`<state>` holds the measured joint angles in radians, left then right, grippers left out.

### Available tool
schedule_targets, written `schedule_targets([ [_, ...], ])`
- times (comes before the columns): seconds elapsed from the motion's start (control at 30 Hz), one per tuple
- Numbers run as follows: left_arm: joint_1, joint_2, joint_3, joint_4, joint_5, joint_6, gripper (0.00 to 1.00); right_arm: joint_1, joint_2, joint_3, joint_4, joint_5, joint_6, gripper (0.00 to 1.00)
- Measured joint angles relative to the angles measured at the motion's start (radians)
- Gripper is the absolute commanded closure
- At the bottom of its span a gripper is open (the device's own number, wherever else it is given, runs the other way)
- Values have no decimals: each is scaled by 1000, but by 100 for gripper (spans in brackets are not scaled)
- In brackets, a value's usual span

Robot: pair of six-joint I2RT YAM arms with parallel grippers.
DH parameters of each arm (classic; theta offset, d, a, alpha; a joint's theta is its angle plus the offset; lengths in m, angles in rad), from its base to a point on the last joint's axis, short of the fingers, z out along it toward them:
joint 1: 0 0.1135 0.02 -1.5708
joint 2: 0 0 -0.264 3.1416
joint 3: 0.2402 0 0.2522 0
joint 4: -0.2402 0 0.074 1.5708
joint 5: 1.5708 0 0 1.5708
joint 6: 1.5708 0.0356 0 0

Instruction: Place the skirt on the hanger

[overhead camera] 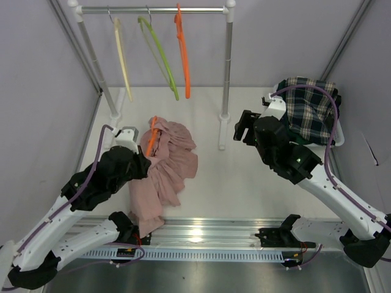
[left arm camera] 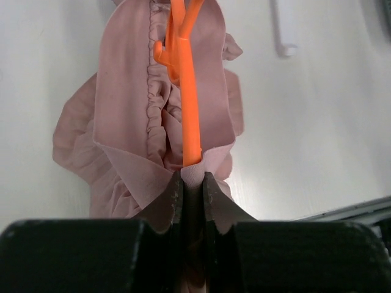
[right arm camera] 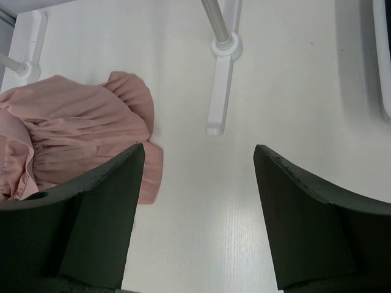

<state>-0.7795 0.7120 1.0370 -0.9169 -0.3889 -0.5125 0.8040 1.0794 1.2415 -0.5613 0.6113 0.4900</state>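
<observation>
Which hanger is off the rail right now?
The orange hanger lying on the pink skirt, pinched by the left gripper. The cream hanger, green hanger and a second orange one hang on the rail.

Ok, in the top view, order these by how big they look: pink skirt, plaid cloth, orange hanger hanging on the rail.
Largest: crumpled pink fabric skirt.
Then: dark green plaid cloth, partly covered.
Smallest: thin orange plastic hanger on the rail.

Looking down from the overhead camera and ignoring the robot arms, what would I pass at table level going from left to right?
rack's left foot → pink skirt → rack's right foot → plaid cloth
</observation>
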Motion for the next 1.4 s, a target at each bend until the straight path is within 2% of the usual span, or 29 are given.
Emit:
schedule_targets([
  [0.27,158,-17,-50,-43,18,-65,100,-16,14,-2,16,-46,0,23],
  [0.63,570,103,19,29,145,11,100,-52,14,-34,32,-105,-2,23],
  [0.93,689,338,346,74,220,149,100,-103,-10,-45,34,-151,-24,22],
  [1.4,742,609,806,52,276,314,100,-201,-68,-64,35,-218,-66,22],
])
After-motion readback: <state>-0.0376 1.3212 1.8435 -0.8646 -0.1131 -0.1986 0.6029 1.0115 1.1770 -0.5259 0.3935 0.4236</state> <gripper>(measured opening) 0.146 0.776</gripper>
